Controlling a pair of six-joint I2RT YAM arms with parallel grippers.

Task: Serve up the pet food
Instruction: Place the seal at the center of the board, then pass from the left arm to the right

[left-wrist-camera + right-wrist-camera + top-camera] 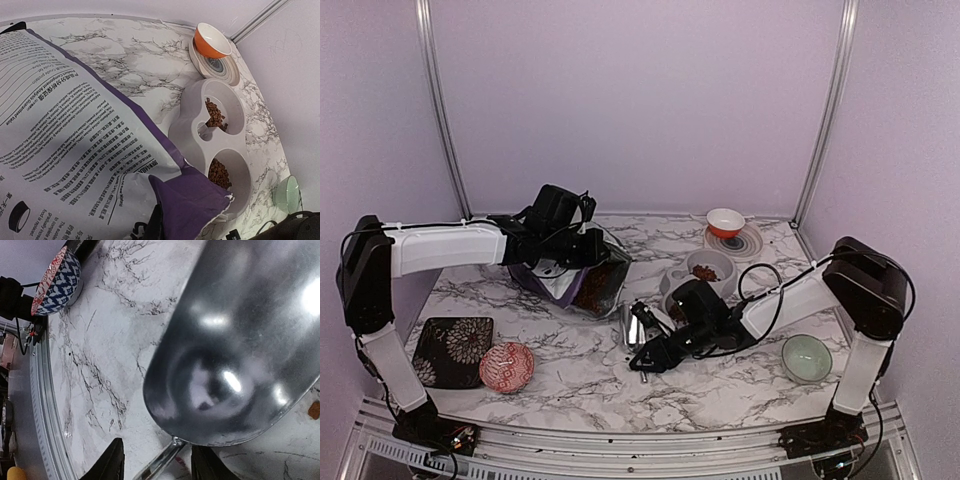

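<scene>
Steel scoop [240, 340] handle lies inside the parted right gripper [157, 446], wrist view only; overhead, left gripper [583, 252] clamps bag [605, 287].

Bare marble surface [570, 390] lies open between the red patterned bowl [506, 366] and the metal scoop [630, 323], while the purple food bag [582, 288] crowds the grey double-bowl feeder [725, 262] from its left.

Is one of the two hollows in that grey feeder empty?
No, in the left wrist view both hollows of the grey feeder hold a small heap of brown kibble.
</scene>
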